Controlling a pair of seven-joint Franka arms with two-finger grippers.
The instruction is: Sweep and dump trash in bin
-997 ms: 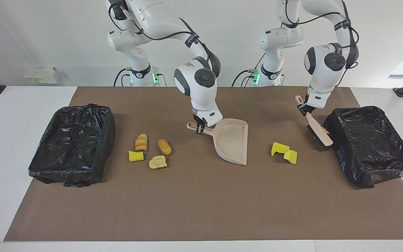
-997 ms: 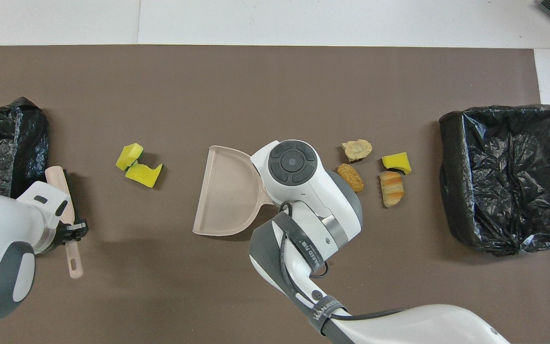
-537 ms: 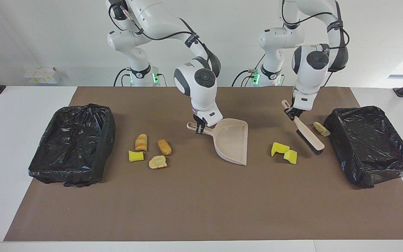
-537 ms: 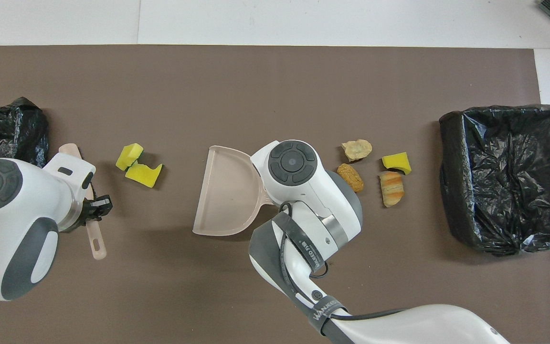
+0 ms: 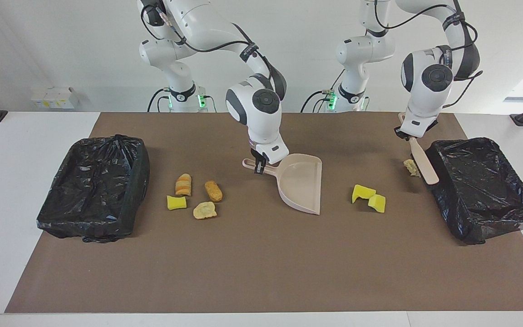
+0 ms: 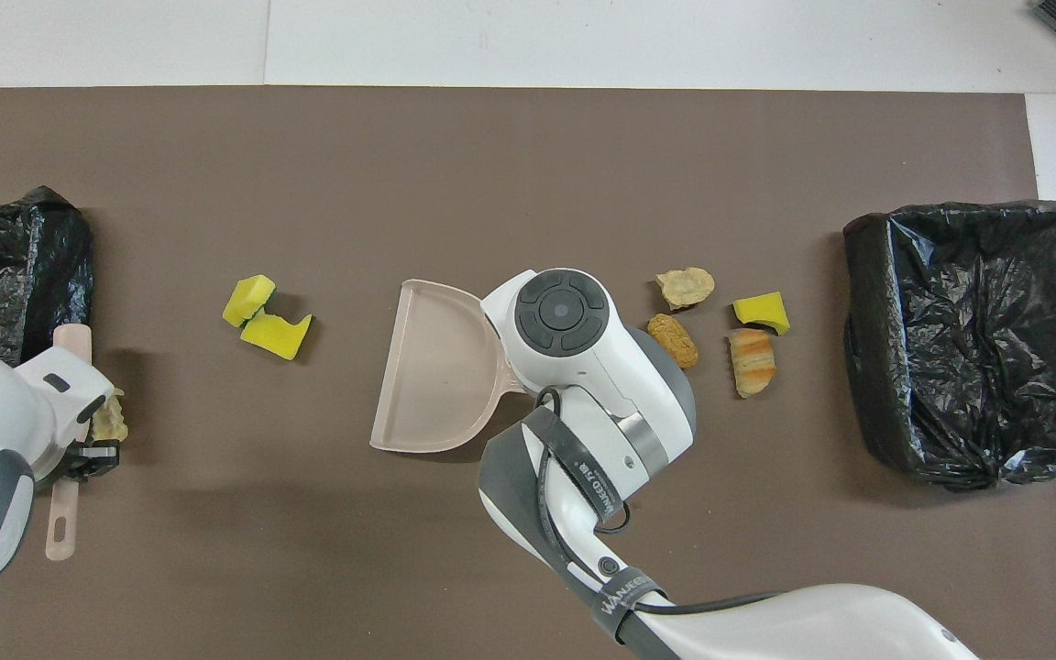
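Note:
My right gripper (image 5: 258,165) is shut on the handle of the beige dustpan (image 5: 301,184), which rests on the brown mat; in the overhead view the dustpan (image 6: 436,367) shows but the wrist hides the fingers. My left gripper (image 5: 404,132) is shut on the beige brush (image 5: 420,161), which slants down against the bin (image 5: 452,213) at the left arm's end. A tan scrap (image 5: 410,167) lies beside the brush head. Two yellow sponge pieces (image 5: 362,192) lie between dustpan and brush. Several more scraps (image 5: 204,210) lie toward the right arm's end.
A second black-lined bin (image 5: 139,181) stands at the right arm's end, beside the scrap group. In the overhead view the left gripper (image 6: 97,451), the brush (image 6: 60,527) and the tan scrap (image 6: 111,422) sit next to the bin (image 6: 70,247).
My left gripper swung the brush toward the sponge pieces, then back beside the bin. The tan scrap, hidden a second ago, now shows. The right arm and dustpan have not moved.

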